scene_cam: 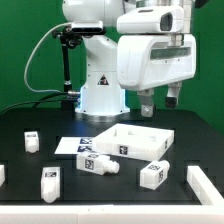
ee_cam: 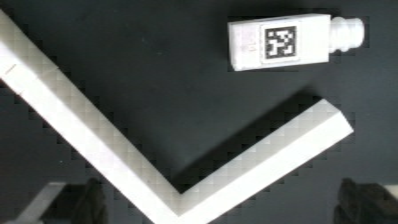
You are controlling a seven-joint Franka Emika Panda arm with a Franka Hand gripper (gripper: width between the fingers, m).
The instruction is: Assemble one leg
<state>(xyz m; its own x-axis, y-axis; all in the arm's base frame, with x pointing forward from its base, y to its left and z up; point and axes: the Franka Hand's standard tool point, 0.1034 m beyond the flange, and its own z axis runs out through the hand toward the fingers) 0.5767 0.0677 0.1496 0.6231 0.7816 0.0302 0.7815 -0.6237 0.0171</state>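
My gripper [scene_cam: 160, 102] hangs open and empty above the front right corner of the white fence at the table's front. In the wrist view its dark fingers [ee_cam: 64, 204] stand wide apart on either side of a corner of the fence, and the gripper's middle [ee_cam: 214, 206] is over that corner. One leg [ee_cam: 285, 42], a stubby white post with a black-and-white tag, lies on the black table between the fence corner and the white panel. In the exterior view several such legs lie loose: one [scene_cam: 95, 163] by the panel's front left, one [scene_cam: 152, 175] in front, and others [scene_cam: 50, 180] [scene_cam: 31, 141] at the exterior view's left.
The marker board [scene_cam: 72, 146] lies flat to the left of the panel in the exterior view. A white piece [scene_cam: 205, 185] lies at the front right and another [scene_cam: 2, 172] at the left edge. The robot base [scene_cam: 100, 95] stands at the back.
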